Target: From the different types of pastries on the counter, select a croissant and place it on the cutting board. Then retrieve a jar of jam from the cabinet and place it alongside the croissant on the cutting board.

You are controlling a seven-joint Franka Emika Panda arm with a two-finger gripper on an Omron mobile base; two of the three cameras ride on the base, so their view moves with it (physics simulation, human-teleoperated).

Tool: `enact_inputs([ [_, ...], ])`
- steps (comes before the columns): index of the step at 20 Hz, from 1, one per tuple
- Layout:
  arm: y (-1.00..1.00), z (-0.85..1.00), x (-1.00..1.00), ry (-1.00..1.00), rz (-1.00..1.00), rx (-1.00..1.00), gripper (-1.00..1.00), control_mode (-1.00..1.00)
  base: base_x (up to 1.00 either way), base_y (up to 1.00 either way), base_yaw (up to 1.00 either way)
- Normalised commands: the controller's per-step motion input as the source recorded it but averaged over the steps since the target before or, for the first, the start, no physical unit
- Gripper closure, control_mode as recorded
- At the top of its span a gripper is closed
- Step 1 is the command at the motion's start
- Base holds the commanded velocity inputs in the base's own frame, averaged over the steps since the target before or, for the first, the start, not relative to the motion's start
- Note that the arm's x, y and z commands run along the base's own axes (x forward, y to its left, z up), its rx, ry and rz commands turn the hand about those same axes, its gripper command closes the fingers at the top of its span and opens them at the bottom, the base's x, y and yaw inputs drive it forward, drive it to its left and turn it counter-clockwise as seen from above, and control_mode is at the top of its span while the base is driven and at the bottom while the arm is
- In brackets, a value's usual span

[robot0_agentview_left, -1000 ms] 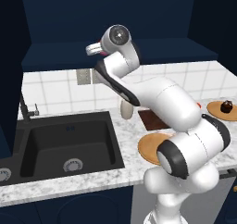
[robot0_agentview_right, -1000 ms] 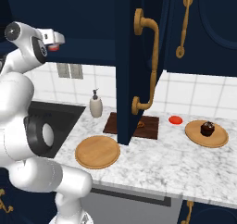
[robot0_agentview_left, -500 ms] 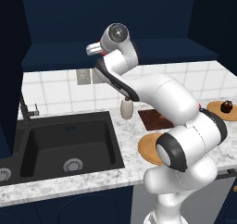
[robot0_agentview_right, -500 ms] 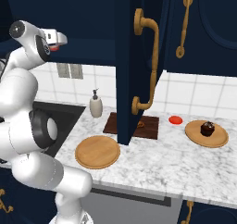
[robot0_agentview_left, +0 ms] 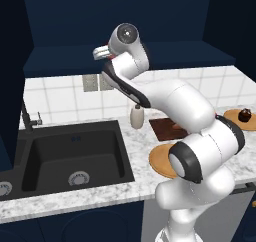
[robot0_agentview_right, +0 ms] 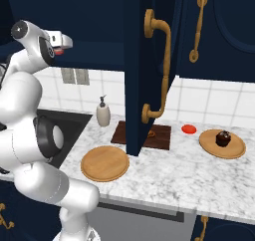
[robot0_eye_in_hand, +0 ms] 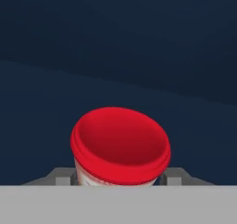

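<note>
inside the dark navy wall cabinet, the two-finger gripper is clamped on the small squat red jar of jam; rigid, smooth and probably slippery, it seems best held across its pale body.

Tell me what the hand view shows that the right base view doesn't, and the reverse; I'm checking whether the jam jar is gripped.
Hand view: the jar of jam up close, with its pale band, and the hand closed on its sides. Right base view: the croissant on the cutting board, partly behind the open cabinet door, and the muffin on its plate. Both: the jar's red lid against the dark navy cabinet.
</note>
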Motion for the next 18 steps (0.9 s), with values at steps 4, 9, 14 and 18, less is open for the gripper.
enact_inputs([
  [4, -0.06, -0.06, -0.08, 0.0, 0.0, 0.0, 1.0, -1.0, 0.0, 0.0, 0.0],
  [9, -0.3, -0.01, -0.69, -0.06, 0.0, 0.01, 1.0, -1.0, 0.0, 0.0, 0.0],
  [14, -0.47, 0.09, -1.0, -0.1, 0.0, 0.01, 1.0, -1.0, 0.0, 0.0, 0.0],
  [18, -0.44, 0.16, -1.0, 0.0, 0.0, 0.0, 1.0, -1.0, 0.0, 0.0, 0.0],
])
